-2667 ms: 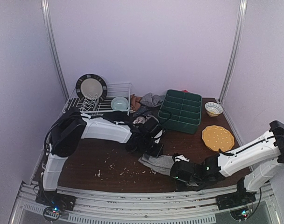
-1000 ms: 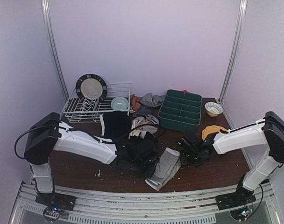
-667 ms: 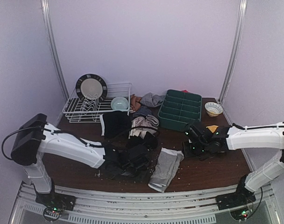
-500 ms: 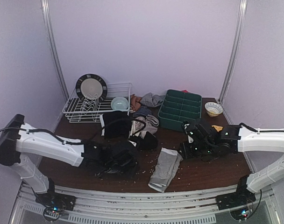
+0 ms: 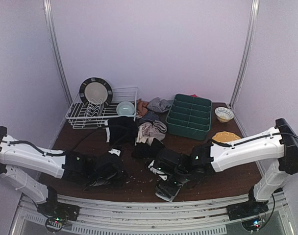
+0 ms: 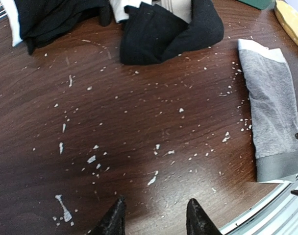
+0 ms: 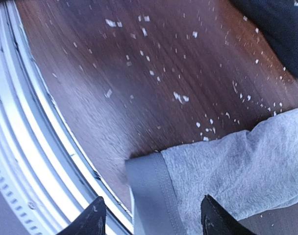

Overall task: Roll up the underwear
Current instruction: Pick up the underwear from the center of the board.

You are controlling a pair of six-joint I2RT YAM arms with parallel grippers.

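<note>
Top external: right arm (image 5: 242, 147) stretched left, fingers (image 7: 92, 220) spread over grey underwear (image 7: 227, 166).

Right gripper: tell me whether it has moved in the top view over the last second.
Yes. The right gripper went left and toward the near edge, away from the yellow plate, over the grey underwear.

The tray (image 5: 189, 116) is dark green. Left of it, the rack (image 5: 102, 113) is white wire. It holds a cream plate (image 5: 95, 91) with a black rim ticked in white, and a pale teal bowl (image 5: 125, 108). Right of the tray are a mustard yellow plate (image 5: 225, 137) and a white bowl (image 5: 224, 114). In front of the tray, the table (image 6: 139, 122) is dark brown wood flecked with white crumbs (image 6: 64, 208). On it lie grey underwear (image 6: 269, 122), mottled with a plain paler band, black underwear (image 6: 163, 32) and beige underwear (image 5: 150, 131).
</note>
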